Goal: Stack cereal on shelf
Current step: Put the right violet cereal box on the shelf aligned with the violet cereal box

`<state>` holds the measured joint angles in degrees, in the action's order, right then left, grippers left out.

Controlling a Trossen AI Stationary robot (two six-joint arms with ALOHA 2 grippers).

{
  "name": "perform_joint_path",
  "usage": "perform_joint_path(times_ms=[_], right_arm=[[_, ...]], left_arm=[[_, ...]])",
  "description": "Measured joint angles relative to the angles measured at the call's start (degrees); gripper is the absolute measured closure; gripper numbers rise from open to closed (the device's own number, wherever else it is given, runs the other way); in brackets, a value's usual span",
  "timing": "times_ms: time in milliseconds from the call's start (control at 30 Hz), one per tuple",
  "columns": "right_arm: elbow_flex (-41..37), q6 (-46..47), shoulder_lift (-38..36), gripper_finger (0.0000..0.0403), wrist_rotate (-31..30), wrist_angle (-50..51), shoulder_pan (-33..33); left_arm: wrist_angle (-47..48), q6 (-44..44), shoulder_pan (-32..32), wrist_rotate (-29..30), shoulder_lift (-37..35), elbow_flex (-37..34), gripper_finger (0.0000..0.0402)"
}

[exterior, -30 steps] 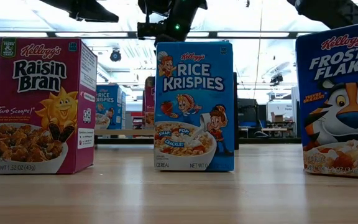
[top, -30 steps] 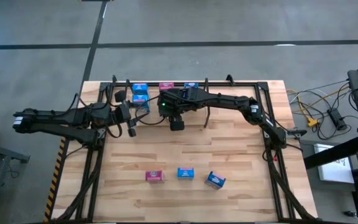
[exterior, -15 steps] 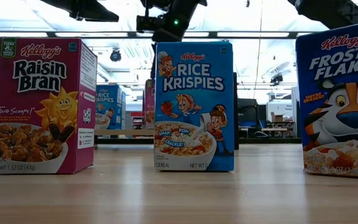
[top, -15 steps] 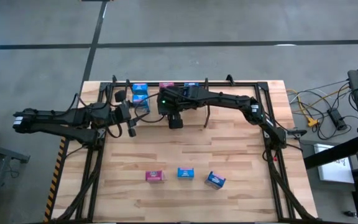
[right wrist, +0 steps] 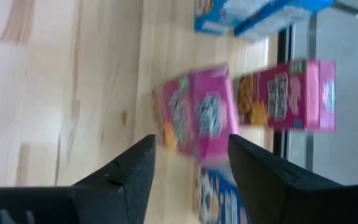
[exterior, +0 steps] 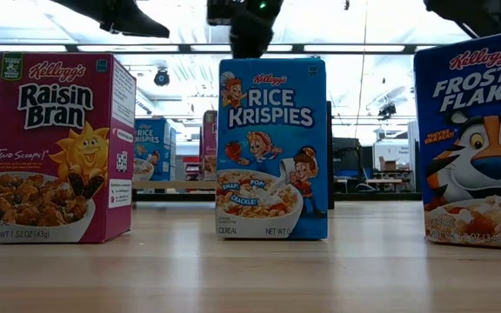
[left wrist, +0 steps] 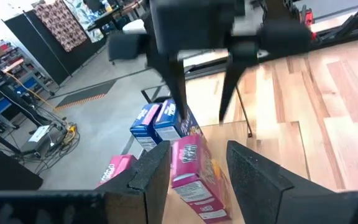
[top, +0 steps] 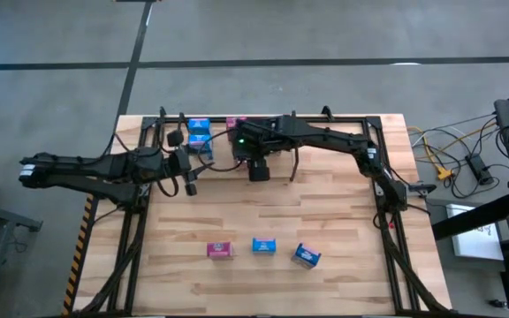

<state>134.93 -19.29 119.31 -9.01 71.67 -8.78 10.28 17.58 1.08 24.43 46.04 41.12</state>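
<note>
My right gripper [right wrist: 191, 140] hangs open above a pink cereal box [right wrist: 197, 118]. That box stands on the wood just in front of the shelf's black rod [right wrist: 283, 174], and its foot is hidden. The left wrist view shows the right gripper's fingers [left wrist: 173, 74] apart over the same pink box [left wrist: 194, 168]. On the shelf [top: 343, 117] lie another pink box [right wrist: 284, 93] and blue boxes [top: 199, 132]. My left gripper [top: 190, 172] waits open at the table's left, touching nothing. Three more cereal boxes [top: 264, 246] stand upright near the front edge.
The near row of Raisin Bran [exterior: 59, 148], Rice Krispies [exterior: 272, 148] and Frosted Flakes [exterior: 477, 139] fills the low view. Slanted black support frames [top: 131, 238] run along both table sides. Bare wood [top: 263, 208] lies between the shelf and the near row.
My right gripper has risen from just in front of the shelf and drifted a little toward the table's right edge. In the low view it has climbed toward the top of the picture. The boxes and my left arm have stayed where they were.
</note>
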Motion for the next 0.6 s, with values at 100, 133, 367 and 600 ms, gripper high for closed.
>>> perform_joint_path(times_ms=[100, 133, 367, 600], right_arm=[[-0.2, 0.6, -1.6, 0.0239, 0.1, 2.8, 0.0], [-0.4, 0.7, -2.2, 0.0251, 0.1, 3.5, 0.0], [-5.9, 0.2, -5.5, 0.0350, 4.3, 4.2, 0.0], [-24.2, 0.2, -13.4, 0.0393, 5.0, -7.7, 0.0]], left_arm=[[0.0, -0.4, 0.0, 0.0, 1.3, 0.0, 0.0261], [0.0, -0.7, 0.0, 0.0, 1.9, 0.0, 0.0261], [1.0, -1.6, 0.0, -2.5, 5.4, 0.0, 0.0261], [5.6, -1.6, 0.0, -6.6, 9.1, -0.1, 0.0266]])
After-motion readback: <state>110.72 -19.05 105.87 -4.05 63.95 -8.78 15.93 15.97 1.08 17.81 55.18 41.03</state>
